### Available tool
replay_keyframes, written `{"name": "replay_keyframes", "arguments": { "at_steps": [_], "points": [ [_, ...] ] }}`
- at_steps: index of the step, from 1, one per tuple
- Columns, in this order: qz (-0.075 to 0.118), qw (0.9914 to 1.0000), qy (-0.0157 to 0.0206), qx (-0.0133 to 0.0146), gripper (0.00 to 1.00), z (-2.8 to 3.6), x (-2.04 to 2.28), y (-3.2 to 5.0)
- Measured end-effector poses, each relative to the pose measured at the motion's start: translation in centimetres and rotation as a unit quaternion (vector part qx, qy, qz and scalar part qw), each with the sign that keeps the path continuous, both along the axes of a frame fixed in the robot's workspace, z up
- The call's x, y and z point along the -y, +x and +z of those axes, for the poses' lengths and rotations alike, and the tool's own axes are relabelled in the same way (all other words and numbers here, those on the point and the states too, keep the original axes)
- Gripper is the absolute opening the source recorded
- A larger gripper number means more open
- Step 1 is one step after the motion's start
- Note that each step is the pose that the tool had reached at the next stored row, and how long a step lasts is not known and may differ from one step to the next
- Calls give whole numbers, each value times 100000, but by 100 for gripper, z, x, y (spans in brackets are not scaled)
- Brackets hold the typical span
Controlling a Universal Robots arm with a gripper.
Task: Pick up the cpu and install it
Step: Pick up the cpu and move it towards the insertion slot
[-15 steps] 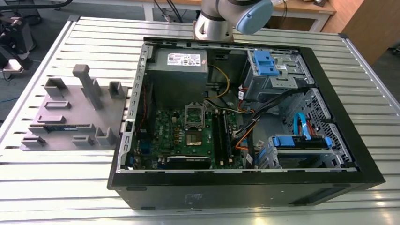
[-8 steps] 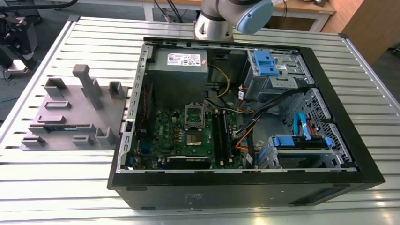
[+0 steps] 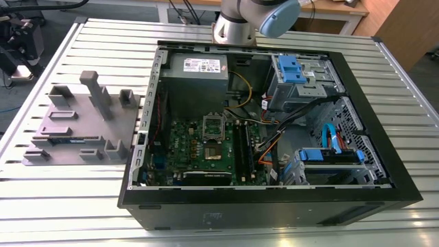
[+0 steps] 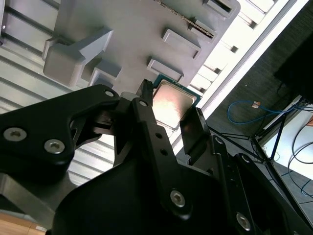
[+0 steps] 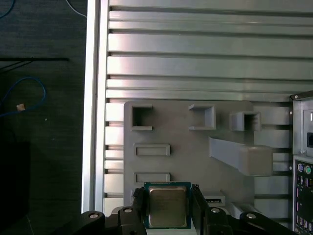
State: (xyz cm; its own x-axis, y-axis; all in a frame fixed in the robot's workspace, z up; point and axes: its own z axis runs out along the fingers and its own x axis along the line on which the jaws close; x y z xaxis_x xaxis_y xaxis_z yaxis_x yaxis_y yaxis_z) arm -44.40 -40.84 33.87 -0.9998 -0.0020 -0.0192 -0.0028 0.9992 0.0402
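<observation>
The arm (image 3: 254,20) rises from the table's far edge in the exterior view, its blue-capped joint above the open computer case (image 3: 274,208). In both wrist views the gripper (image 5: 167,205) (image 4: 171,117) points down at the slatted aluminium table (image 5: 195,58), poised over the edge of the grey fixture tray (image 5: 195,161) (image 4: 132,29). Its black fingers (image 5: 139,203) are closed on the cpu (image 5: 167,208) (image 4: 172,104), one against each of two opposite edges. The chip is clear of the tray, not resting on it.

The cpu is a small flat square with a dull silver, reflective metal top and a thin green rim. It lies level between the fingers.

In the exterior view, from that view's left: the fixture tray (image 3: 75,123) with a memory stick (image 3: 69,139) in one slot, then the case, with the green motherboard (image 3: 199,149) on its floor.
</observation>
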Motion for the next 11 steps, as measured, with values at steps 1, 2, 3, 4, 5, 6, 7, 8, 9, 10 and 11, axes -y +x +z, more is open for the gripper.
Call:
{"name": "replay_keyframes", "arguments": {
  "at_steps": [1, 2, 3, 4, 5, 6, 7, 8, 9, 10, 11],
  "points": [
    [1, 100000, -1, 1, 47, 0, 0, 0],
    [-1, 100000, 1, 0, 47, 0, 0, 0],
    [-1, 100000, 0, 0, 47, 0, 0, 0],
    [0, 100000, 1, 3, 47, 0, 0, 1],
    [1, 100000, 0, -2, 47, 0, 0, 3],
    [3, 100000, -2, -7, 47, 1, 0, 6],
    [7, 100000, -5, -14, 47, 1, 0, 11],
    [7, 100000, -3, -16, 47, 0, 1, 17],
    [5, 100000, -2, -26, 47, 0, 0, 26],
    [4, 100000, 0, -33, 47, 0, 0, 38],
    [2, 100000, -4, -51, 47, 0, 0, 50]
  ]
}}
